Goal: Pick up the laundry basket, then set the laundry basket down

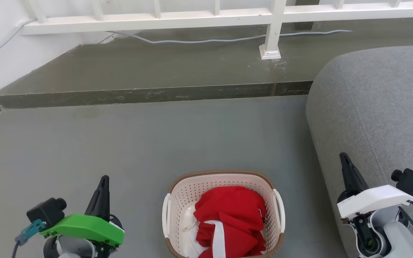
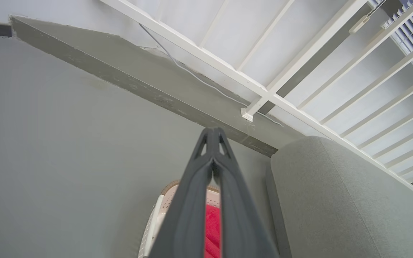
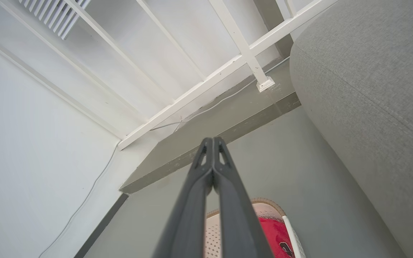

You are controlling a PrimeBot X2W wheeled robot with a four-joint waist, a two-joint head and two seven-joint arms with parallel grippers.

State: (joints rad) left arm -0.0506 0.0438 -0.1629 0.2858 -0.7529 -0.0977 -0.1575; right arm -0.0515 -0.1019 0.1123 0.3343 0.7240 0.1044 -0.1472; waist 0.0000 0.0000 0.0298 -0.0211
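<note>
Laundry basket [image 1: 186, 195], just one, was flanked by left gripper [image 1: 103, 181] and right gripper [image 1: 345, 161]; both were seen pinched closed, empty.

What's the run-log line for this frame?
phase: pre-grasp | basket: on floor, red cloth inside | left claw: shut, empty | right claw: shut, empty
</note>
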